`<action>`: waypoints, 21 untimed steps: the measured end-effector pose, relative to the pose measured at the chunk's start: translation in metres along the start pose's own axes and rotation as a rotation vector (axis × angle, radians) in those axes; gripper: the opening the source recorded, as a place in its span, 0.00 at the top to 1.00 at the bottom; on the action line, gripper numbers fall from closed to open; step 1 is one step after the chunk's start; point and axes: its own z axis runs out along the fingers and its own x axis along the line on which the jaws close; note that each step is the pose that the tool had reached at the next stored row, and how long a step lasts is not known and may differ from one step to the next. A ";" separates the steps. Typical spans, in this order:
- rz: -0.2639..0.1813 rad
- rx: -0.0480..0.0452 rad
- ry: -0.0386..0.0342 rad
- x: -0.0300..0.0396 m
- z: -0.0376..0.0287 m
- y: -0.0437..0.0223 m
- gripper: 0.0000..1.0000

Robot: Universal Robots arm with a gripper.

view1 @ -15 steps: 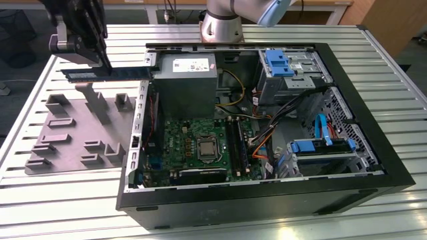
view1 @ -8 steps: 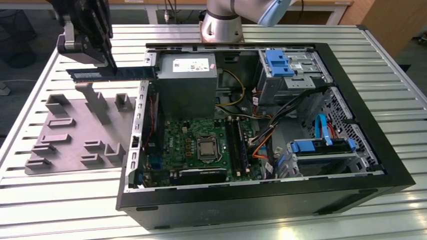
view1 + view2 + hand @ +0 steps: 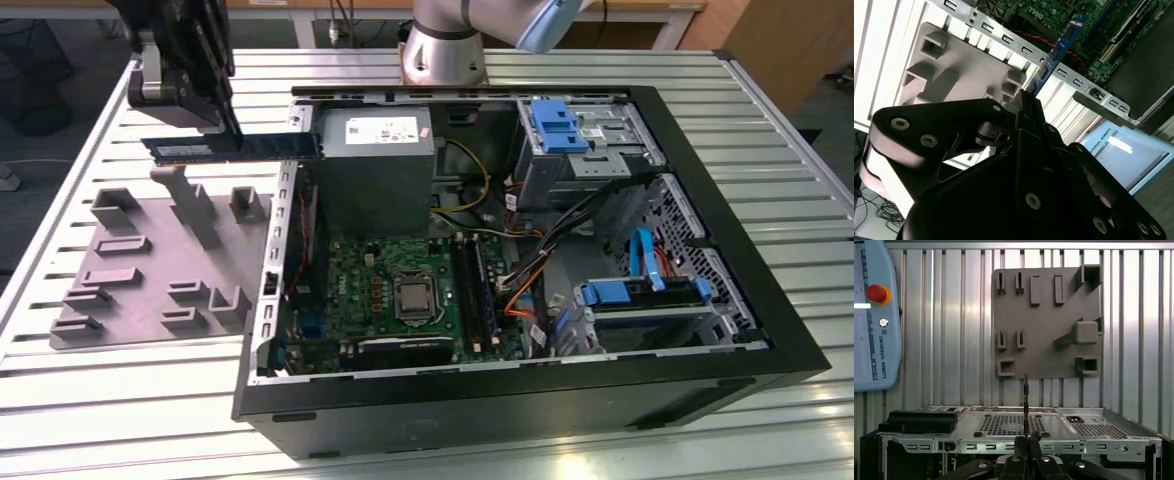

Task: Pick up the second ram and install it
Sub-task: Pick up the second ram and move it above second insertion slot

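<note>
The carry is judged in hand: the second ram [image 3: 274, 147] is held clamped in the hand [image 3: 220, 128] beside the case [image 3: 534, 405]; alignment with the black slots [image 3: 475, 285] is called for.

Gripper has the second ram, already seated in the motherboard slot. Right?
Not seated. The gripper does hold the second ram, but the exterior view shows it in the air, above the grey fixture and the rim of the case.
</note>
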 end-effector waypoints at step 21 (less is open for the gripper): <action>0.000 -0.0001 0.0001 -0.0001 0.0001 -0.0162 0.86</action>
